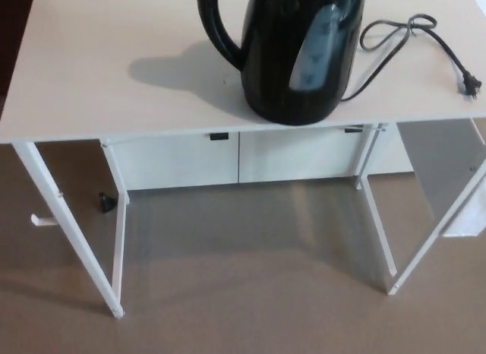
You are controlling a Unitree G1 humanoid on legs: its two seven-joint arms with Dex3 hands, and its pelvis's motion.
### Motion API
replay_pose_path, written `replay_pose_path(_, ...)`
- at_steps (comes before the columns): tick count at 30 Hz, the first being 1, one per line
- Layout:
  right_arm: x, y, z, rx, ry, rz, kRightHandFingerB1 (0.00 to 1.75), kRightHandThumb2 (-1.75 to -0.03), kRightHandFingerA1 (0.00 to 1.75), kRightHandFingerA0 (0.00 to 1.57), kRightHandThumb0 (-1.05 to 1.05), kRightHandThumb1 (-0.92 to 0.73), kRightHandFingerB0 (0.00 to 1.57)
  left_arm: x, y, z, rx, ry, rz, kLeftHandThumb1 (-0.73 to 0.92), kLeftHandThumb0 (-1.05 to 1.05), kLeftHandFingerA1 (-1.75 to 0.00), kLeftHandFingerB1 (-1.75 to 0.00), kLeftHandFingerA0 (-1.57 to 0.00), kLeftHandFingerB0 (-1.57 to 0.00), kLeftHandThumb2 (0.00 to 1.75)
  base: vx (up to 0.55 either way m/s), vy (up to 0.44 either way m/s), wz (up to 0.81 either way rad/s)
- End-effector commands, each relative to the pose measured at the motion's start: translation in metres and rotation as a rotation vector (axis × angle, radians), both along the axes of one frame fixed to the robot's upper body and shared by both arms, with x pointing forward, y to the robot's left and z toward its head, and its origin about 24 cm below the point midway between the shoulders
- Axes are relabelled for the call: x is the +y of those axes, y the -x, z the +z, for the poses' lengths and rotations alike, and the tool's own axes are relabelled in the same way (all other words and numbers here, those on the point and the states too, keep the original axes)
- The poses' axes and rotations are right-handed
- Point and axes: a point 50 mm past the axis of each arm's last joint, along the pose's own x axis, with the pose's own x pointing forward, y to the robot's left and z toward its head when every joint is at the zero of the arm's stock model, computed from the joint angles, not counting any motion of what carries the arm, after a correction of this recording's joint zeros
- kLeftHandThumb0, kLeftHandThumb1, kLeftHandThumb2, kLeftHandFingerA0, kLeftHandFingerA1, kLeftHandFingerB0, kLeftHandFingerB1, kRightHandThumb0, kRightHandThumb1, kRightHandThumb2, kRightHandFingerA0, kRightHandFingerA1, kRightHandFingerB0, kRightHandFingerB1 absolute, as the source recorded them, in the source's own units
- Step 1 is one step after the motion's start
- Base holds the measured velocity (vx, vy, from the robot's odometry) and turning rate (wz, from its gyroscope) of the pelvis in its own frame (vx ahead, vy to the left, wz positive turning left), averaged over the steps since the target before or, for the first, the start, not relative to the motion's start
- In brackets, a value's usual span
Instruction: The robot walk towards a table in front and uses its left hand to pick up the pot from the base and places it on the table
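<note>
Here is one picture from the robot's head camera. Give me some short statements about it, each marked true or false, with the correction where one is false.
1. The black kettle stands upright on the white table. True.
2. The kettle's handle points to the picture's right. False: it points to the picture's left.
3. The power cord lies on the table to the right of the kettle, and its plug is in no socket. True.
4. The robot's left hand grips the kettle. False: neither robot hand is in view.

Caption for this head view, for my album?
Black plastic electric kettle and its loose black power cord on a white table.
</note>
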Motion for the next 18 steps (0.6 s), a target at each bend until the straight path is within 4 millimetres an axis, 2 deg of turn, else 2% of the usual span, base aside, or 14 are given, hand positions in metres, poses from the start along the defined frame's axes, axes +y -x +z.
replay_pose_path(1, -0.0044, 0.0014, -0.0004, 0.014, 0.004, -0.024, 0.34, -0.55, 0.42, 0.53, -0.33, -0.52, 0.31, 0.0027, 0.0004, 0.0007, 0.002, -0.005, 0.013, 0.48, -0.23, -0.41, -0.33, -0.47, -0.32, 0.54, 0.15, -0.170, 0.09)
replay_pose_path(9, -0.0042, -0.0010, -0.0002, 0.009, 0.005, -0.024, 0.34, -0.55, 0.42, 0.53, -0.31, -0.52, 0.31, 0.0029, -0.0032, 0.0004, 0.003, -0.010, 0.016, 0.49, -0.23, -0.40, -0.33, -0.48, -0.33, 0.54, 0.15, -0.195, 0.04)
replay_pose_path(18, -0.0054, 0.0000, -0.0005, 0.011, 0.011, -0.027, 0.34, -0.55, 0.42, 0.53, -0.31, -0.52, 0.32, 0.0024, -0.0047, 0.0009, 0.002, -0.024, 0.001, 0.49, -0.24, -0.40, -0.33, -0.50, -0.34, 0.54, 0.11, 0.075, -0.04)
